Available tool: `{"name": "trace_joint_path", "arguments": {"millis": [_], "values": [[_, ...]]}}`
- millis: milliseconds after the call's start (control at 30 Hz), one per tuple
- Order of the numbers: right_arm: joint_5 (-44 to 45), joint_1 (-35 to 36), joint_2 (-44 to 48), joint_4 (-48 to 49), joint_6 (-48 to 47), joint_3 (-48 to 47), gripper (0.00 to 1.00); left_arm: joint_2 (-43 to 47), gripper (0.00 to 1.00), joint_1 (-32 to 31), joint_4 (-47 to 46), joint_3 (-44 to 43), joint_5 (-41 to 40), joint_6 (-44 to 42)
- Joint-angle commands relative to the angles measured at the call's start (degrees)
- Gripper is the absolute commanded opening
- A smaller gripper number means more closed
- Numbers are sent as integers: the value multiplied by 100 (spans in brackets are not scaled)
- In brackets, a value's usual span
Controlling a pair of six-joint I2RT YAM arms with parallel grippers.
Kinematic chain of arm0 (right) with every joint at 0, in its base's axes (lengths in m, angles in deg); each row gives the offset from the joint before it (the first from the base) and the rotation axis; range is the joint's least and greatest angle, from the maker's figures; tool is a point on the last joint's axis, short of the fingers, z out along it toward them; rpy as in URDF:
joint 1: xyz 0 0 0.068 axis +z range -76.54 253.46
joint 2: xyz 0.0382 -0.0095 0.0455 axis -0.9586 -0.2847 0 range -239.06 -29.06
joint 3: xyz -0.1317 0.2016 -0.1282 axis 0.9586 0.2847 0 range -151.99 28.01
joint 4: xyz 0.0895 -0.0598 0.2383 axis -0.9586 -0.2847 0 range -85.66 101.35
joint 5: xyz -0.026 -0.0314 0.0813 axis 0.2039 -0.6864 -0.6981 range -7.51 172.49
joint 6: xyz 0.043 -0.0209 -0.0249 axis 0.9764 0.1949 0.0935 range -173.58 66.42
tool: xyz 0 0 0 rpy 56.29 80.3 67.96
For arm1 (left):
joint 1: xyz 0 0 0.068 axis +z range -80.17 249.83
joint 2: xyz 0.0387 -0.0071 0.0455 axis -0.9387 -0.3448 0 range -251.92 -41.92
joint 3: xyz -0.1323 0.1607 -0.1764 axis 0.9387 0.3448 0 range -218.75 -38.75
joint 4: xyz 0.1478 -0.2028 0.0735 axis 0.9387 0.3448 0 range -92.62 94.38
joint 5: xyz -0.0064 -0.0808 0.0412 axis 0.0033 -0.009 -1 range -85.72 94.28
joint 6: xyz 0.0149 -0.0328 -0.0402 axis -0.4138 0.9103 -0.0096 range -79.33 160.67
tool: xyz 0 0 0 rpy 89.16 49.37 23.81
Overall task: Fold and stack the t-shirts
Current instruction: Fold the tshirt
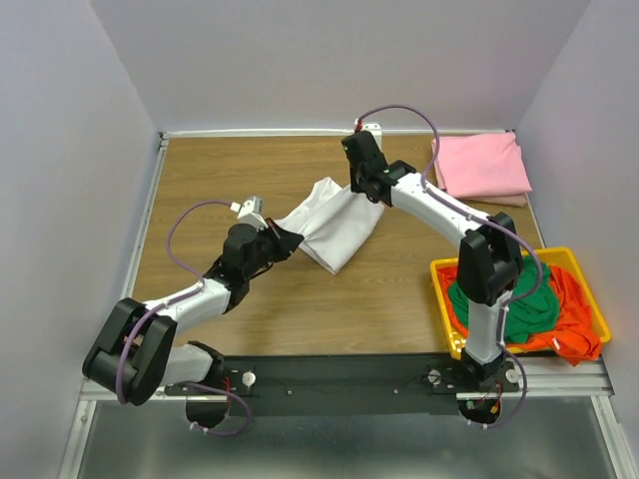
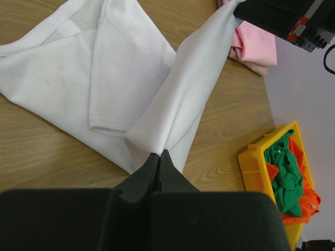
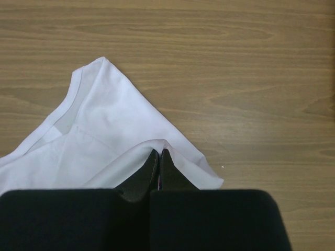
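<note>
Top external, both claws pinching white t-shirt (image 1: 334, 228)

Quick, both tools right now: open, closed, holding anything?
Left tool: closed, gripping a fold of the white t-shirt.
Right tool: closed, gripping the same shirt's edge.

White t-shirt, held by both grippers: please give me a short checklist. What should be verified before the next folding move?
1. Left gripper shut on the white t-shirt: ok.
2. Right gripper shut on the same shirt: ok.
3. Cloth between the two grips pulled into a straight band: ok, seen in the left wrist view.
4. Rest of the shirt smooth on the table: cannot tell, layers overlap.
5. Pink t-shirt apart from the white one: ok.
6. Green t-shirt and orange t-shirt in the yellow basket, away from the fold: ok.
</note>
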Motion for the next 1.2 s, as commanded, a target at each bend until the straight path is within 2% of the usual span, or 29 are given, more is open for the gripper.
{"name": "trace_joint_path", "arguments": {"millis": [0, 133, 233, 333, 433, 600, 733, 933, 1167], "values": [[95, -106, -393, 145, -206, -479, 0, -76, 0, 263, -141, 238, 233, -118], [77, -106, -394, 136, -206, -524, 0, -190, 0, 352, -194, 239, 391, -258], [59, -114, -10, 136, -92, -86, 0, -331, 0, 361, -150, 142, 681, -443], [-239, -106, 466, 136, 40, 652, 0, -419, 0, 361, -132, 98, 1155, -662], [-538, -88, 1134, 136, 250, 1521, 0, -323, 0, 326, 52, 98, 1288, -943], [-784, -36, 2294, 40, 671, 2839, 0, 195, 0, 142, 649, 204, 1218, -1234], [-1258, 61, 2945, -144, 1006, 3499, 1, 433, 0, -201, 1299, 142, 1026, -1375], [-1347, 500, 3508, -452, 1568, 4028, 0, 889, 0, -904, 1783, 230, 682, -1182], [-1154, 1054, 4017, -891, 2236, 4617, 0, 1558, 0, -1221, 2267, 406, 524, -971]]}}
